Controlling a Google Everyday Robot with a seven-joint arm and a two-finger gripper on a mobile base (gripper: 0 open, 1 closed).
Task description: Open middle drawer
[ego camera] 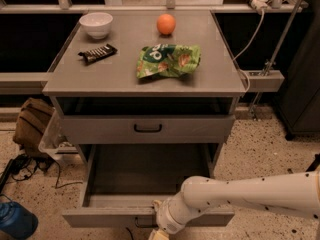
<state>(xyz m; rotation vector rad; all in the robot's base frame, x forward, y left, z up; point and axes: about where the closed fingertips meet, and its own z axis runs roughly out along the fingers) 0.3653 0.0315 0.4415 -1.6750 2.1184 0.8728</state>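
Gripper (159, 234) low at open middle drawer (100, 217), top drawer (147, 129) closed above

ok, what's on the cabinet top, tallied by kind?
Bowl: 1
Orange: 1
Chocolate bar: 1
Chip bag: 1
Total: 4
The gripper is down at the front of the open drawer, away from all four.
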